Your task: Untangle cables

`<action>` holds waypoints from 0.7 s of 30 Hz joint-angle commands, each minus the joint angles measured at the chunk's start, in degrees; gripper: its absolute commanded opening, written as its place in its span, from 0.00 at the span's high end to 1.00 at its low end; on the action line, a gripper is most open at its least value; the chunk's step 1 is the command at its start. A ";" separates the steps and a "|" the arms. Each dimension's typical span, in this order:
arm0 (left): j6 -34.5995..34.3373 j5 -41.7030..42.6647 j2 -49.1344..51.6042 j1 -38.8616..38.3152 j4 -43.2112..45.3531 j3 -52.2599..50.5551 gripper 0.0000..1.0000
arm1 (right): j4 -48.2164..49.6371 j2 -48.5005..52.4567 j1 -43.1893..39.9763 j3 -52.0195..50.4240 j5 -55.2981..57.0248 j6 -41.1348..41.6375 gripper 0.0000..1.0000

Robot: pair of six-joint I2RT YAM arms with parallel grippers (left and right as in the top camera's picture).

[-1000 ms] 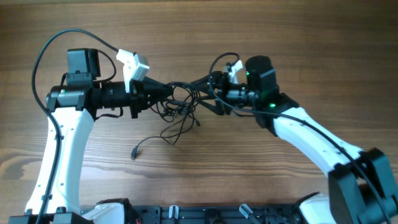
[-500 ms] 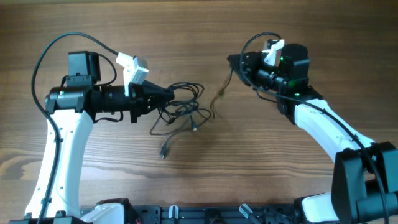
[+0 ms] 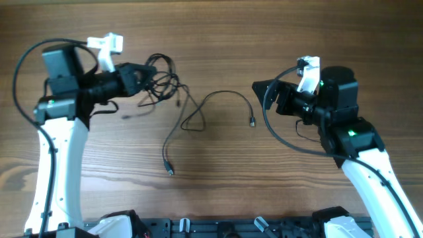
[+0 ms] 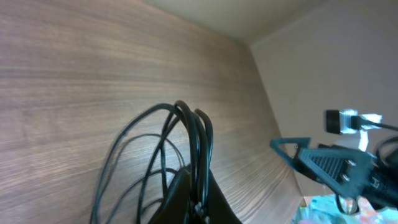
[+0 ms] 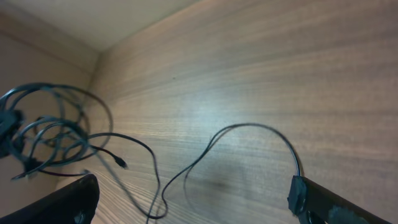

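Note:
My left gripper (image 3: 142,70) is shut on a bundle of thin black cables (image 3: 162,78) and holds it above the table at the upper left. In the left wrist view the loops (image 4: 186,140) rise from between the closed fingers (image 4: 199,202). A looser cord (image 3: 225,94) trails from near the bundle across the table, with one plug (image 3: 252,121) at mid-right and another plug (image 3: 170,170) lower down. My right gripper (image 3: 266,96) is open and empty, to the right of the cord. Its wrist view shows wide-spread fingers (image 5: 199,202), the cord (image 5: 249,127) and the bundle (image 5: 53,130).
The wooden table (image 3: 218,33) carries only the cables. The right arm (image 4: 339,169) shows in the left wrist view. A dark rail (image 3: 218,228) runs along the table's front edge between the arm bases.
My right gripper has let go of the cable, opened and moved right. My left gripper has pulled the bundle left and up. One cord now lies spread on the table.

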 commanded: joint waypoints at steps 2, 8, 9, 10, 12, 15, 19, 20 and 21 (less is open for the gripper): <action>-8.76 -4.22 -0.96 -9.22 8.55 0.50 0.96 | 0.31 1.29 4.68 0.11 -13.31 -18.75 0.04; -15.65 -0.44 -1.22 -9.25 11.52 0.50 0.96 | 7.82 13.11 17.79 0.11 4.68 -22.18 0.16; -15.80 0.26 -1.53 -9.25 11.52 0.50 0.96 | 10.75 16.20 19.06 0.11 5.27 -21.18 0.20; -15.80 1.05 -1.97 -9.25 11.74 0.50 0.96 | 14.56 20.00 20.22 0.11 4.68 -20.90 0.23; -15.78 1.11 -2.91 -9.25 11.91 0.50 0.96 | 18.08 23.96 20.76 0.11 4.74 -20.90 0.37; -14.56 0.98 -3.65 -6.84 11.85 0.50 0.95 | 16.13 22.67 18.21 0.20 6.36 -14.91 0.96; -13.60 -17.07 -3.63 1.36 1.46 0.48 0.94 | -2.29 5.92 6.91 0.17 7.04 -17.11 0.96; -13.62 -22.34 -3.63 3.19 -1.92 0.48 0.94 | -5.97 0.61 2.25 0.17 8.20 -17.27 0.96; -13.62 -24.35 -3.63 4.26 -3.96 0.48 0.92 | -7.69 -3.21 -1.73 0.17 8.63 -17.59 0.96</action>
